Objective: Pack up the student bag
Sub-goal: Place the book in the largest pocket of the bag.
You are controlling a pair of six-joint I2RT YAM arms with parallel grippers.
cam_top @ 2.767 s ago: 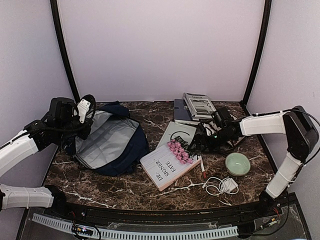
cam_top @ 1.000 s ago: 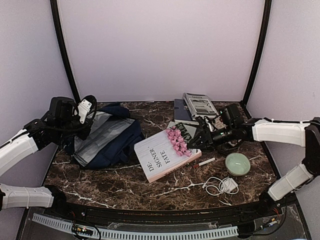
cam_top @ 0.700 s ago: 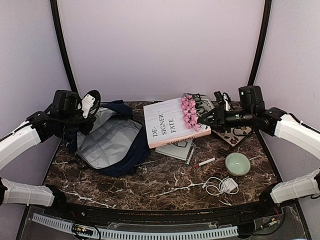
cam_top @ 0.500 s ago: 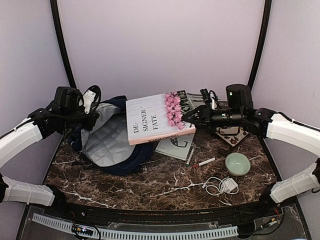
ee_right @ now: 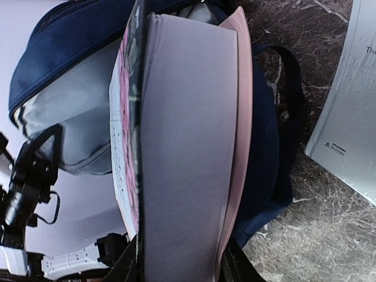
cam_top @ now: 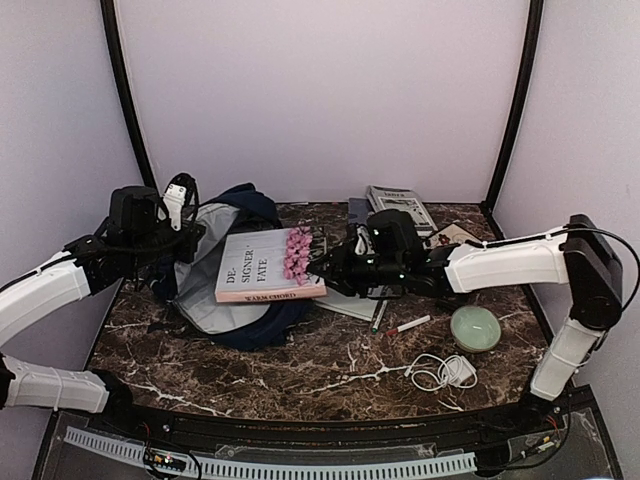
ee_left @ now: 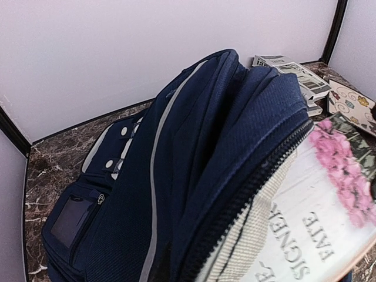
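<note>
The student bag [cam_top: 245, 328], navy with grey lining, lies at the left of the table with its mouth held up. My left gripper [cam_top: 188, 228] is shut on the bag's upper rim; in the left wrist view navy fabric [ee_left: 194, 153] hides its fingers. My right gripper [cam_top: 318, 268] is shut on the flowered end of a thick white-and-pink book [cam_top: 262, 278]. The book's far end is held in the air over the grey lining in the bag's opening. In the right wrist view the book's page edge [ee_right: 182, 147] fills the gap between the dark fingers [ee_right: 235, 267], with the bag [ee_right: 64, 47] beyond it.
A grey booklet [cam_top: 352, 304] lies under my right wrist, with a pen [cam_top: 408, 325] beside it. A green bowl [cam_top: 475, 327] and a white cable [cam_top: 440, 372] sit at the front right. Magazines [cam_top: 400, 208] are stacked at the back.
My right gripper lifted the book and carried it left over the bag's opening. My left gripper kept holding the bag's rim up.
</note>
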